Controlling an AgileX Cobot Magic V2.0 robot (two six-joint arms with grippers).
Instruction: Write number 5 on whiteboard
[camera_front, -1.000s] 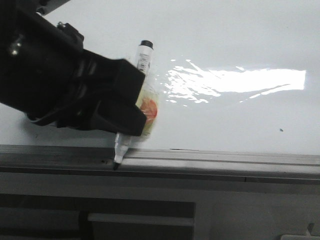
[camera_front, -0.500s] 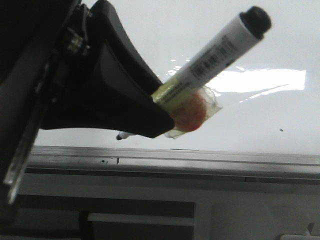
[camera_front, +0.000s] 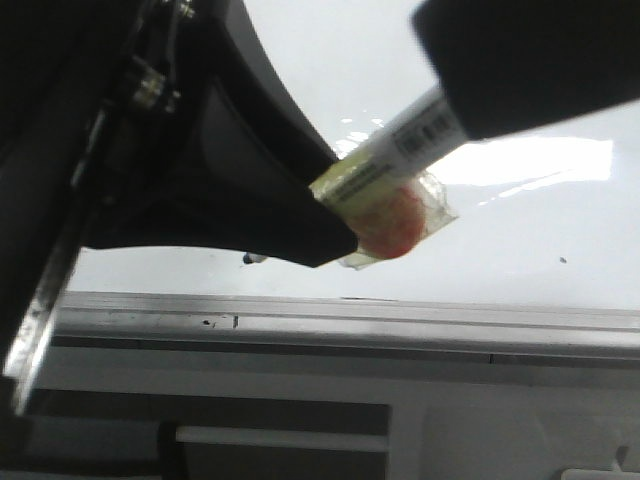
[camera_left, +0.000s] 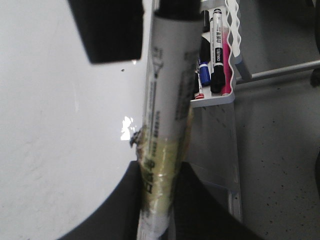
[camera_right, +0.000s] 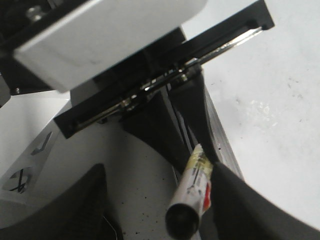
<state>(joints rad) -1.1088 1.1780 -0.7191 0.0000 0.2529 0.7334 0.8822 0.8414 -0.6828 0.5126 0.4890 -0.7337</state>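
the left hand is pinching a white cylindrical marker wrapped in yellowish tape, its tip hanging just over the glossy white whiteboard near the grey aluminium rail. the right hand is closing over the capped end, though its spread cannot be told. a crooked pull could be twisting the marker loose. no number 5 is showing. a white tray of spare markers is sitting beside the board.

print runs along the marker barrel and a barcode-like block shows on it, but none is legible.
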